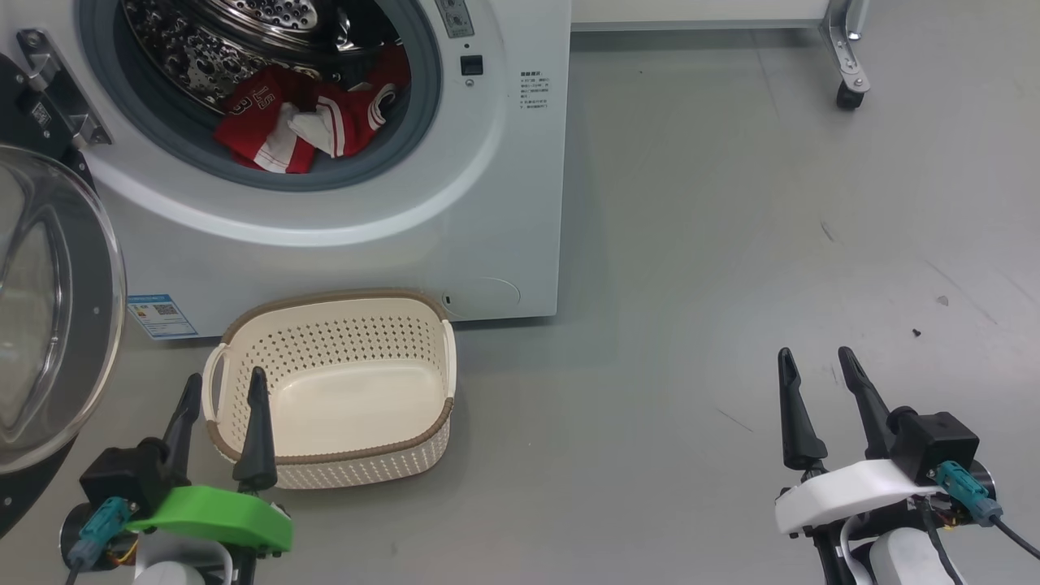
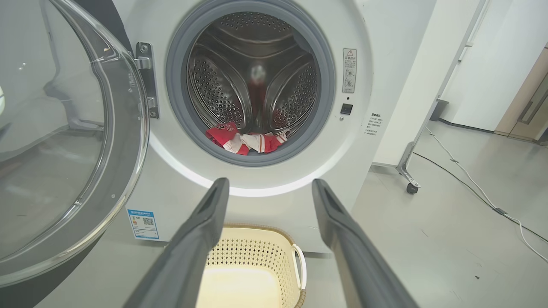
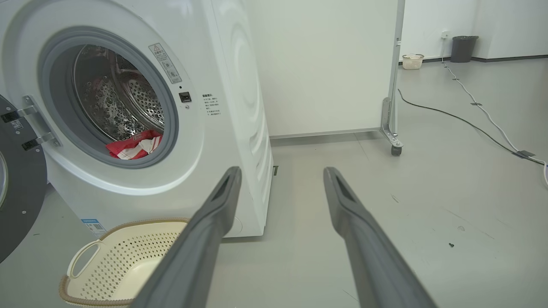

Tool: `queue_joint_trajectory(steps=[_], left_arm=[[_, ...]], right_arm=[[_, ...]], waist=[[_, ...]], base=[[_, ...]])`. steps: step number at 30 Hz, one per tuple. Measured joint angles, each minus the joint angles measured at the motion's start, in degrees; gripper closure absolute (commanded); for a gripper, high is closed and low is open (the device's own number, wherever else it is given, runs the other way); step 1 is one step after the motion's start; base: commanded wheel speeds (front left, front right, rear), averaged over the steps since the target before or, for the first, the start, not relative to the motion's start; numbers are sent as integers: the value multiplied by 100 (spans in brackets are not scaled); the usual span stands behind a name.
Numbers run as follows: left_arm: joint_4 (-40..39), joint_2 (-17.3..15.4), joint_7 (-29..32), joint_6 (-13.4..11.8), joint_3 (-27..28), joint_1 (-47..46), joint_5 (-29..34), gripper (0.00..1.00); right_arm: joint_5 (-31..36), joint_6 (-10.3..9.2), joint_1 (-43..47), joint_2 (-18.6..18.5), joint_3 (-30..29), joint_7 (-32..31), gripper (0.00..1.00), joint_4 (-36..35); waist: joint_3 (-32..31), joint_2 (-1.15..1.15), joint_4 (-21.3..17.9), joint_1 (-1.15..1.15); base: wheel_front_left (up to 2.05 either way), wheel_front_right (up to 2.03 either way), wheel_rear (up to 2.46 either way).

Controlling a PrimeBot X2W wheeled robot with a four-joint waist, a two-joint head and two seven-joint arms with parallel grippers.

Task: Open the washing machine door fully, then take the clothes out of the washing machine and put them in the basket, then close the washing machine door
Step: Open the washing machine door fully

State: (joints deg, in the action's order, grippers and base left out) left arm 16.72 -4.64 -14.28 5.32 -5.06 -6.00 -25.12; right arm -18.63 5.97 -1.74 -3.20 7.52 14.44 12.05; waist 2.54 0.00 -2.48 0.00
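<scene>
Left gripper (image 1: 225,380), right gripper (image 1: 815,354) both spread wide; clothes (image 1: 276,134) inside washing machine (image 1: 487,211)

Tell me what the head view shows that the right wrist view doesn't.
Head view's extras: the open left gripper beside the cream perforated plastic basket. Right wrist view's extras: a dark waste bin and small pale basket by the far wall. Shared: the white front-loading washing machine, red jersey clothes in its drum, that cream basket, the open right gripper.

door (image 1: 49,309) open; red clothes (image 1: 301,122) in drum (image 1: 203,49); cream basket (image 1: 341,333) on floor (image 1: 691,325)
</scene>
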Motion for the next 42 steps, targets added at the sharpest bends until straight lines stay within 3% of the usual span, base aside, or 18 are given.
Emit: queue_joint_trajectory(steps=[42], left_arm=[[-209, 49, 0, -24, -38, 304, 305, 0]], right_arm=[[37, 1, 108, 46, -5, 0, 0, -63]], waist=[[33, 0, 25, 0]], base=[[0, 0, 0]])
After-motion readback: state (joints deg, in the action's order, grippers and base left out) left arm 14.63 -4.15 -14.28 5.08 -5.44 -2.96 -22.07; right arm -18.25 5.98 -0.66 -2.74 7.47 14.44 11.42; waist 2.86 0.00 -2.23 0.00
